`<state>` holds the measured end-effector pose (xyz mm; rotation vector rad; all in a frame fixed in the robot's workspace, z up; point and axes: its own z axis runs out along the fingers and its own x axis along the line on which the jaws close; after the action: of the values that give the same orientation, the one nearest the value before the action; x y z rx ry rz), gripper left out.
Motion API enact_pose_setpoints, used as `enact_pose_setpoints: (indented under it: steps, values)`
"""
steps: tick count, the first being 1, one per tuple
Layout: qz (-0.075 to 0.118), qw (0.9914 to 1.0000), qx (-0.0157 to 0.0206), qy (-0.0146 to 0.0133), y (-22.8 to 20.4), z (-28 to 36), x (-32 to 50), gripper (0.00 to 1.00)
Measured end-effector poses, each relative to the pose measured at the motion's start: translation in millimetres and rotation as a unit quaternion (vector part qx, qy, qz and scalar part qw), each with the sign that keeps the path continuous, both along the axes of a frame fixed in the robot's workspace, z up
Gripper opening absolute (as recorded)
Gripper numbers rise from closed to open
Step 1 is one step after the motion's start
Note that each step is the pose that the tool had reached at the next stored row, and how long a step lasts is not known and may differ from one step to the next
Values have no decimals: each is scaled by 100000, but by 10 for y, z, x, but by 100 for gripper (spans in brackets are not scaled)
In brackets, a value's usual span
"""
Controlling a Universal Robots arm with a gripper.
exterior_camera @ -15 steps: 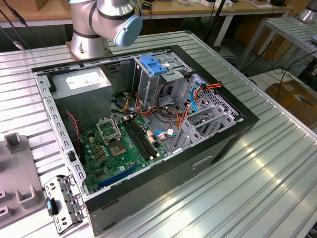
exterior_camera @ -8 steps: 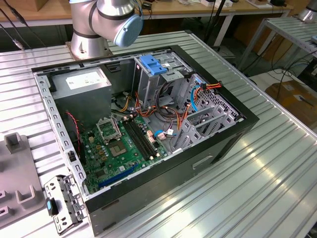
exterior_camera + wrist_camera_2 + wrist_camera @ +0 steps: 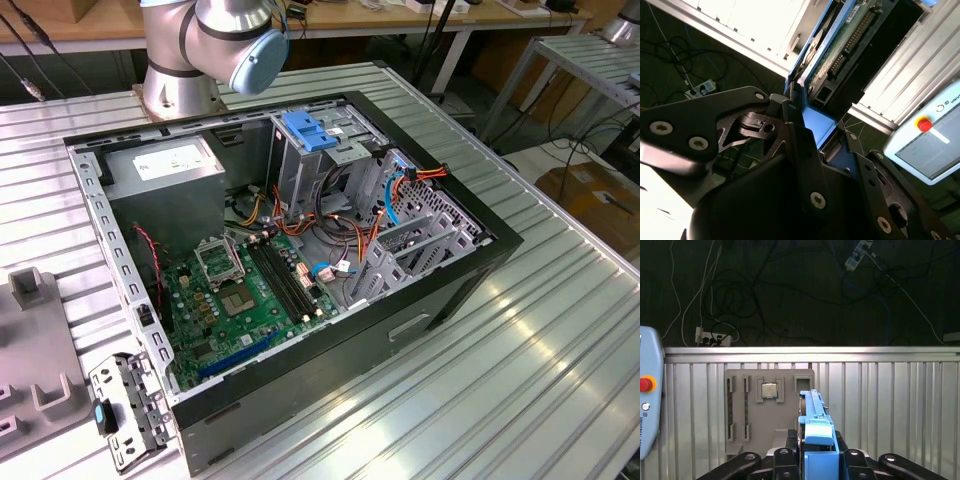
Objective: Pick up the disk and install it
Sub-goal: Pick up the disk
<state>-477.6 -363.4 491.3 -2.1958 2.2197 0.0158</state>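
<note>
My claw [image 3: 817, 456] is clenched on the disk [image 3: 811, 412]. In the first wrist view its blue rail stands edge-on between the fingers [image 3: 854, 455], lifted off the ribbed table [image 3: 890, 405], with the grey tray [image 3: 740, 410] and the chip [image 3: 769, 390] on it lying beyond. The second wrist view shows the disk's green circuit face [image 3: 840, 50] running away from the claw [image 3: 812, 132]. The hold looks to be on one end only, though the fingers hide the contact itself.

In the exterior view the open computer case [image 3: 300, 250] sits on the table, with the drive cage [image 3: 330, 165] under its blue latch plate [image 3: 312, 130] and loose wires [image 3: 345, 215] just beside it.

With an end-grip, I'd carry slowly and level — any swing levers the disk in the pads. I'd hold the rail square to the cage slot and steer wide of the wires.
</note>
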Motion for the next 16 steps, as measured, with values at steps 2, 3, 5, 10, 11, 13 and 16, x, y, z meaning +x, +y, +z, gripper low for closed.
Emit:
enact_pose_setpoints:
  steps: [2, 3, 5, 10, 11, 13, 16]
  values:
    - [1, 100000, 2, 16, 0, 27, 0, 37]
    - [0, 100000, 3, 16, 0, 37, 0, 37]
    - [0, 100000, 0, 40, 0, 76, 0, 37]
    - [-3, 100000, 2, 79, 0, 113, 0, 37]
    - [1, 100000, 1, 81, 0, 113, 0, 37]
    - [1, 100000, 0, 86, 0, 113, 0, 37]
    - [1, 100000, -2, 93, 0, 114, 4, 37]
